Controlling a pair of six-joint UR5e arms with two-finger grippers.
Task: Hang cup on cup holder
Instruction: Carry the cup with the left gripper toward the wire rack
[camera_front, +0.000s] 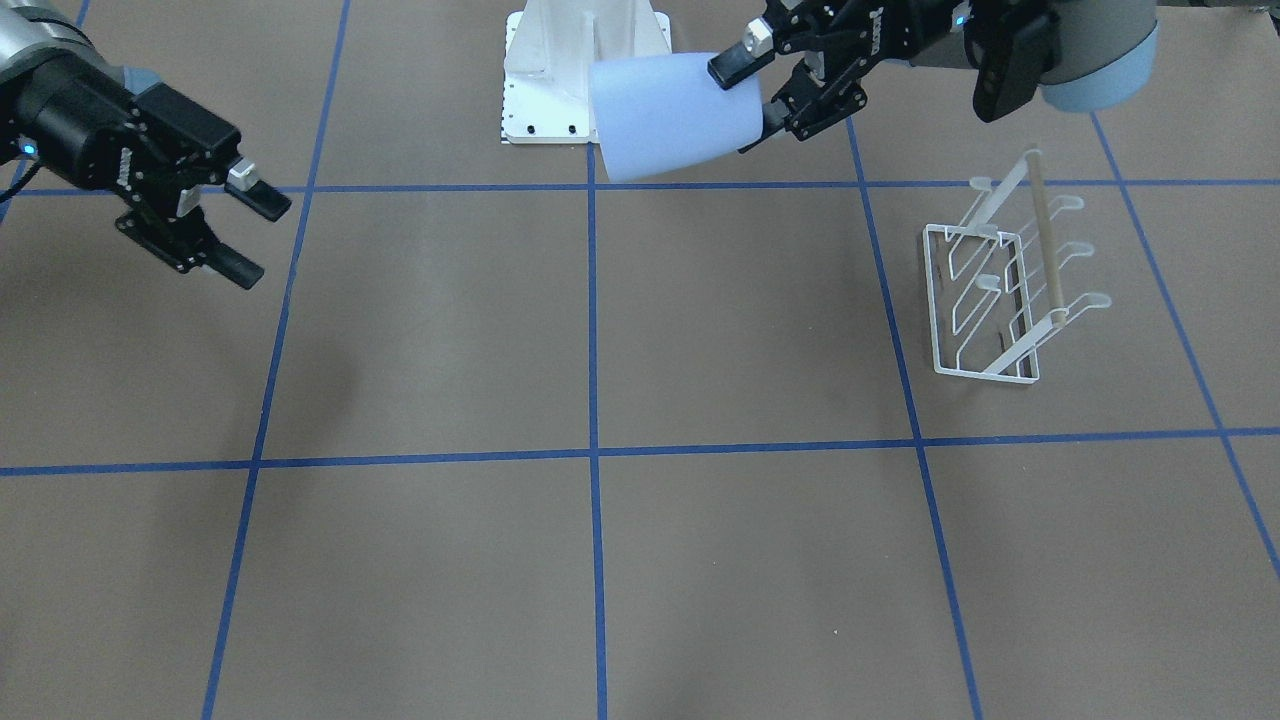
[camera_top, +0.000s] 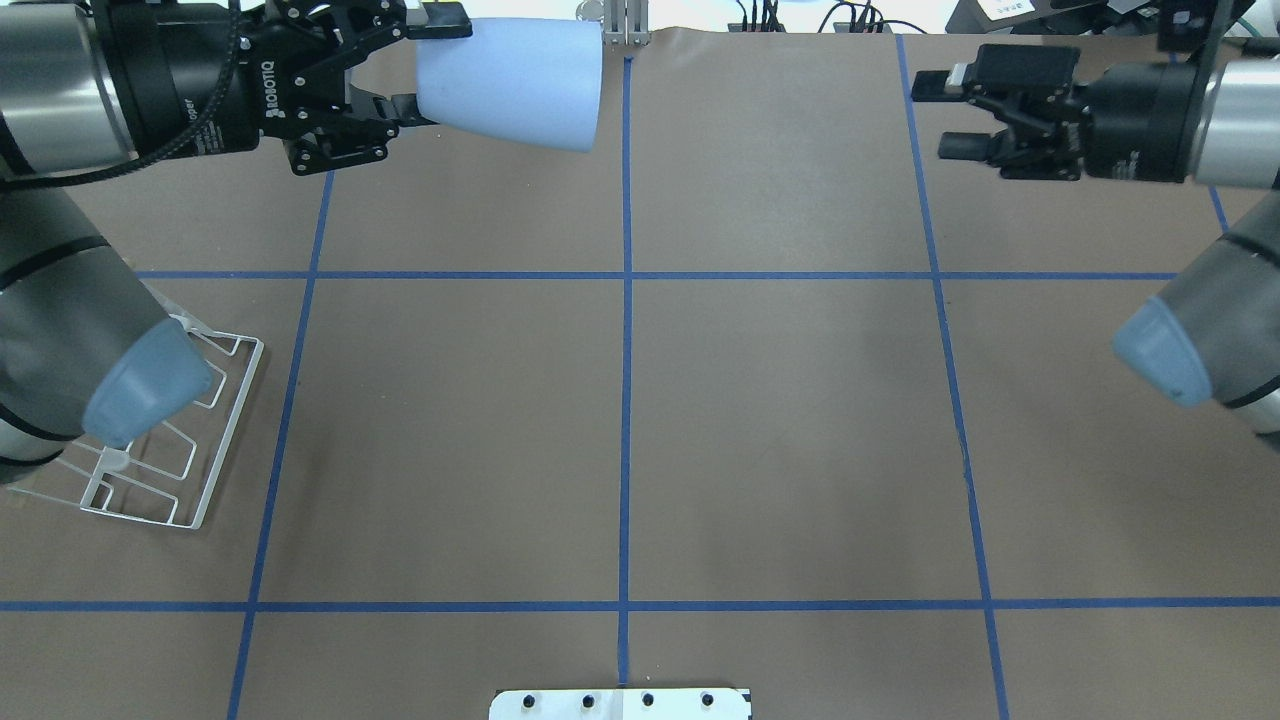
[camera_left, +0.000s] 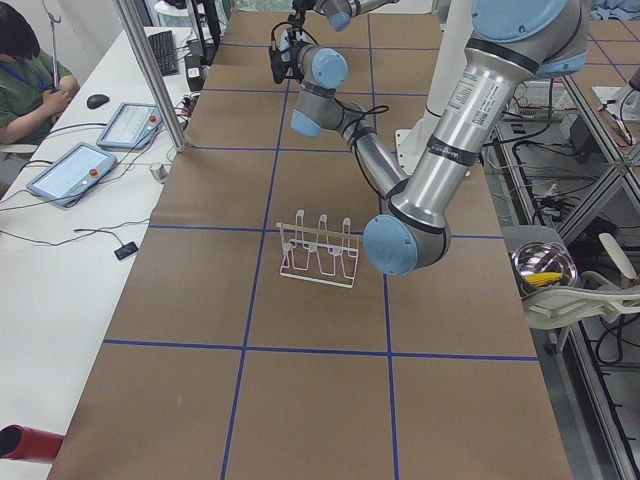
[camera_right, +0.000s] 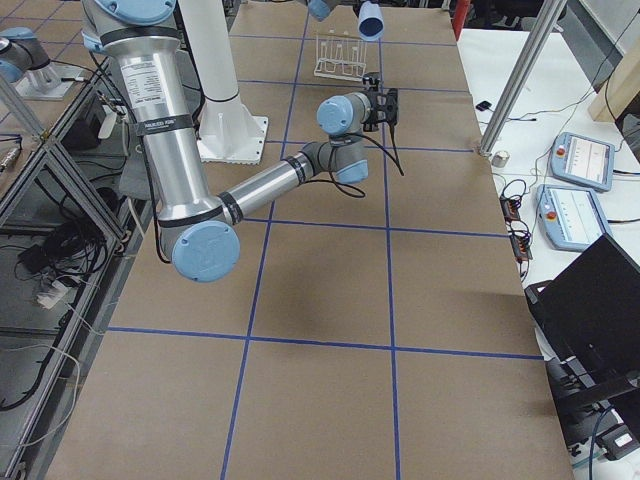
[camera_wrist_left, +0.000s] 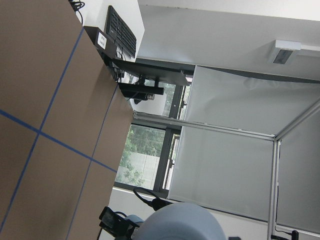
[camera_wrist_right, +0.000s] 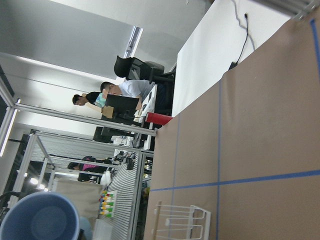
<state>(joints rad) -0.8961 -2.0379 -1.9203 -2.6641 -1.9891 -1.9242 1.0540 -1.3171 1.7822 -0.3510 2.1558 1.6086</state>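
Observation:
My left gripper (camera_front: 745, 95) is shut on the narrow end of the pale blue cup (camera_front: 670, 115) and holds it on its side, high above the table's far middle. The overhead view shows the same gripper (camera_top: 425, 65) and the cup (camera_top: 515, 85). The cup's rounded side fills the bottom of the left wrist view (camera_wrist_left: 180, 222). The white wire cup holder (camera_front: 1010, 290) stands on the table on my left side, apart from the cup, partly behind my left elbow in the overhead view (camera_top: 180, 440). My right gripper (camera_top: 945, 115) is open and empty above the table's other side.
The white robot base plate (camera_front: 585, 70) sits at the table's near edge, behind the cup in the front-facing view. Blue tape lines divide the brown table. A side table with tablets (camera_left: 75, 170) and a seated person lies beyond the far edge.

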